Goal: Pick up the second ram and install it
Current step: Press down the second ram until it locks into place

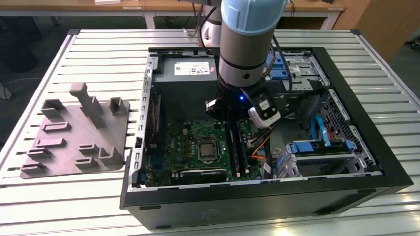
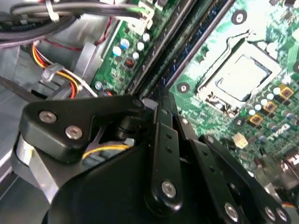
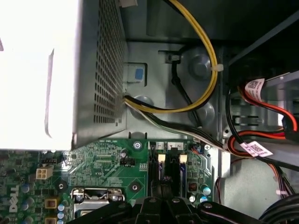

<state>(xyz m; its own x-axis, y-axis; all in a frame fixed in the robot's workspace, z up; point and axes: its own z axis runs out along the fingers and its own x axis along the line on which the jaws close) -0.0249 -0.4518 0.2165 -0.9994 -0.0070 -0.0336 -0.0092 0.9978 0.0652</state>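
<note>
Hovering low inside the open black metal computer case [image 1: 377, 162], the arm's black gripper [image 2: 161, 105] sat right over the long black memory slots [image 3: 164, 175] of the green motherboard [image 1: 194, 142]. In the second wrist view a long, thin, dark strip [image 2: 187, 49] ran away from the gripper's tip in line with those slots; I took that for the second ram. The linkages hid the tip, so I could not tell whether the jaws were clamped on it or released, nor whether the stick was fully seated.

The grey moulded plastic holder tray [image 1: 72, 140] lay well apart on the slatted metal tabletop [image 1: 66, 201], with no stick visible on it.

As I judged it, tilt was the big risk. If the strip met the slot at an angle, a downward push could jam one end, leaving it half-seated or straining the board. The cream latch clips [image 3: 161, 158] at the slot ends mattered too: if one were not open, the stick could not go home. Space was tight. The silver processor socket [image 2: 240, 77] stood just beside the slots, and a bundle of yellow and black cables [image 3: 208, 70] hung near the grey perforated power-supply box [image 3: 100, 70], so a sideways slip could have clipped components or snagged a wire.
</note>
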